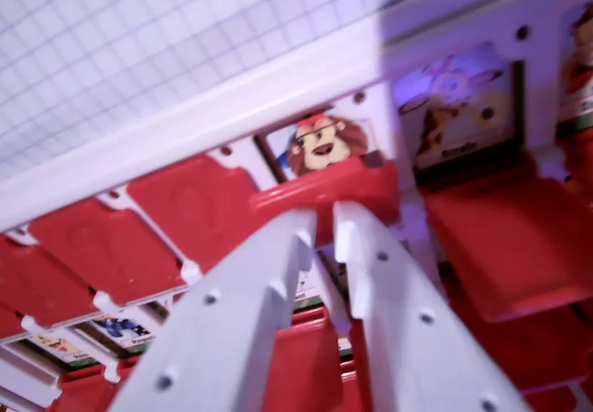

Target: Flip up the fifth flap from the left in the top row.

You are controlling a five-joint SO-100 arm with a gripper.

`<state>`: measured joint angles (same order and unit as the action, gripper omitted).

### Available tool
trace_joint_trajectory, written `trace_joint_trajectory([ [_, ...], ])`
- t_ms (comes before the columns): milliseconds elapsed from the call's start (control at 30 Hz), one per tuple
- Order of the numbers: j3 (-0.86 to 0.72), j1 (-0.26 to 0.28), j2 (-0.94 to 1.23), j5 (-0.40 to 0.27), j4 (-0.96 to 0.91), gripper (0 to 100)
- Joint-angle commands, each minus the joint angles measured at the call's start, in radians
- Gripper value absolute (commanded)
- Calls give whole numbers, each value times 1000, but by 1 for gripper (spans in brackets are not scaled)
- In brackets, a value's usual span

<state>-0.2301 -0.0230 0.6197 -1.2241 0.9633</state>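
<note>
Because the gripper (322, 225) has its two white fingers (269, 292) only narrowly parted and holding nothing, with the tips against the lower edge of the half-raised red flap (345, 182) at frame centre, a slip is the main risk. The lion picture (320, 143) shows above that flap. If the tips slide off sideways, it could drop back open, or they could catch the lowered neighbour flap (505, 236) at right.

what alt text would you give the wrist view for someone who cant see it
The white two-fingered tool reaches toward a red flap on a white board of red flaps, with a cartoon lion picture showing just above that flap. To the wrist view's right, another picture is uncovered.
</note>
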Motion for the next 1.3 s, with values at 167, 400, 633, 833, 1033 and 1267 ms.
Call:
trace_joint_trajectory([
  [167,118,-12,31,-29,-87,2],
  [400,135,-11,21,-38,-120,2],
  [633,144,0,66,-35,-135,2],
  [833,55,14,201,-57,-37,2],
  [1033,-107,43,443,-49,43,2],
  [1267,-307,74,730,-114,178,2],
])
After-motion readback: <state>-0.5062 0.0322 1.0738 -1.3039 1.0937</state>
